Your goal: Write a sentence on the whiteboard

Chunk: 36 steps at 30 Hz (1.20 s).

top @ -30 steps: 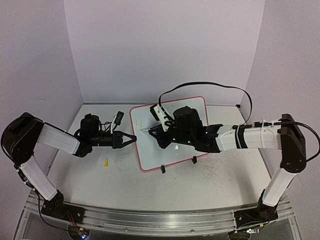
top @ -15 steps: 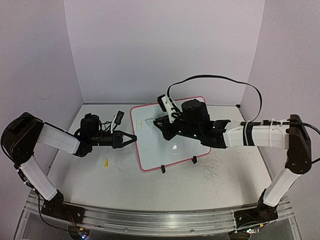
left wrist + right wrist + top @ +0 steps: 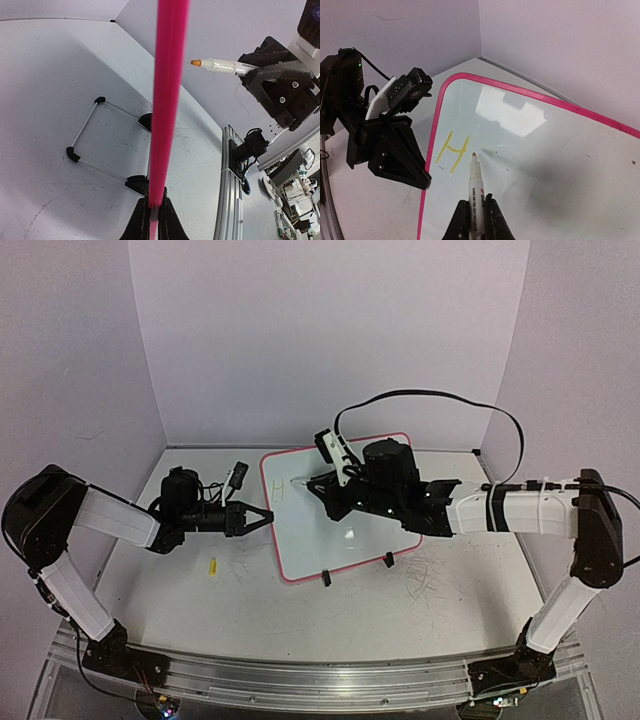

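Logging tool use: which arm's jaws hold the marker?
The right gripper: its jaws are shut on the marker, tip near the yellow H. The left gripper instead clamps the whiteboard by its pink rim.

The scratched white table (image 3: 400,615) carries the whiteboard (image 3: 320,540), centred toward its far edge. A small yellow piece (image 3: 212,566) lies nearer the left edge.

The whiteboard (image 3: 555,150) has a smooth, glossy white face that throws back a bright patch of light, and its pink rim (image 3: 167,100) looks like smooth plastic with a slight sheen. The marker (image 3: 476,197) has a smooth white plastic barrel, while the left gripper (image 3: 151,220) and the right gripper (image 3: 472,222) are of dull black plastic. The table (image 3: 450,590) is matt white and scuffed with fine grey scratches, and the rail (image 3: 300,678) at its near edge is bare silvery metal.
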{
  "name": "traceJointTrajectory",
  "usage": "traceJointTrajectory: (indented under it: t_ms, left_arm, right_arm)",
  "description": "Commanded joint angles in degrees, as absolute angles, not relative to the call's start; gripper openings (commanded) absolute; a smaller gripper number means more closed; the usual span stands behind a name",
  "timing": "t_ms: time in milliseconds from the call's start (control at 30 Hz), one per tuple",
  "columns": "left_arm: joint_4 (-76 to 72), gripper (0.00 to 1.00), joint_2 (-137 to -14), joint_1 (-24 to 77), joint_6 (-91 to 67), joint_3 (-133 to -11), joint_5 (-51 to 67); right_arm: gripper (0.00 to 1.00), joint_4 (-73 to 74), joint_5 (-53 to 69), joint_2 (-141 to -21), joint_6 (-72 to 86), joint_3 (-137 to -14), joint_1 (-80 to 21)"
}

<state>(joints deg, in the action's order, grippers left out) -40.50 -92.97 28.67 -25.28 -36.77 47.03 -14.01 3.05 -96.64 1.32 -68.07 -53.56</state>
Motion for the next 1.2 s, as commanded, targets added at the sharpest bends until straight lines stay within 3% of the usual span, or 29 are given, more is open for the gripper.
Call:
traceJointTrajectory:
  t_ms: [0, 1167]
  left_arm:
    - [-41.12, 0.0, -92.41, 28.84, -25.31, -39.51, 48.82]
    - [-40.74, 0.0, -92.46, 28.82, -25.14, -40.03, 48.98]
  right_arm:
    - [0.0, -14.59, 2.23, -97.5, 1.51, -68.18, -53.7]
    - [0.0, -13.2, 3.3, -100.48, 1.23, -70.87, -53.85]
